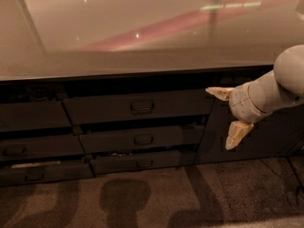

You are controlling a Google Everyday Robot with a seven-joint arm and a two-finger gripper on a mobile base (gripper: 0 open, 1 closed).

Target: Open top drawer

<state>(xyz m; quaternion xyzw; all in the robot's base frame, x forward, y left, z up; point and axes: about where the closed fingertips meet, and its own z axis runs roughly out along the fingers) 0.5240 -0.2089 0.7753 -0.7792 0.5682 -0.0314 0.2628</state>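
Camera view, looking down on a glossy beige desk with dark grey drawers beneath it. The top drawer, a wide dark grey front with a central rectangular loop handle, sits just under the desk edge, with a dark gap above it. Below it are two slimmer drawers. The robot's pale two-fingered hand hovers just right of the top drawer, in front of a dark cabinet door. Its fingers are spread wide apart, away from the handle.
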